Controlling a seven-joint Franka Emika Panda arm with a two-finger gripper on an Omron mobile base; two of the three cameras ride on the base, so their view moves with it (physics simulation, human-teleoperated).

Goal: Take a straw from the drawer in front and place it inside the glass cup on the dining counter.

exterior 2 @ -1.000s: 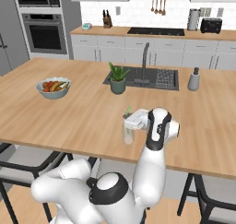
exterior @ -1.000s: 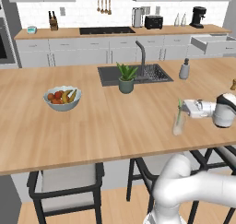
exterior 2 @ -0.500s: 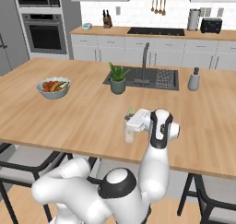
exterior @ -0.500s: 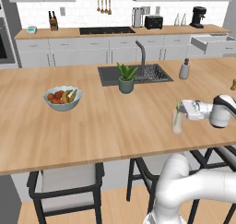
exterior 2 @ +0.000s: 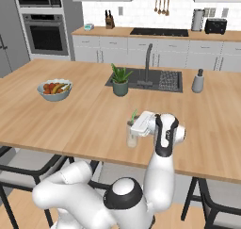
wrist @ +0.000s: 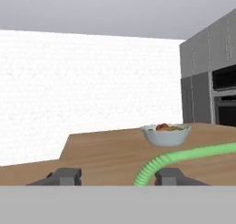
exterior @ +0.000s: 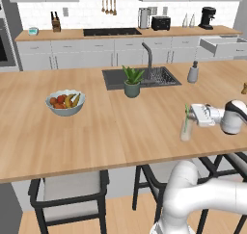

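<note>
Straw, bright green, stands in the glass cup right of centre in the left base view, its top poking above the rim; in the hand view it curves between the two dark tips at the bottom edge. Gripper level with the straw's top, jaws spread either side of it, not pinching. Cup sits near the front edge of the dining counter; fruit bowl at left, drawer pulled open at upper right.
</note>
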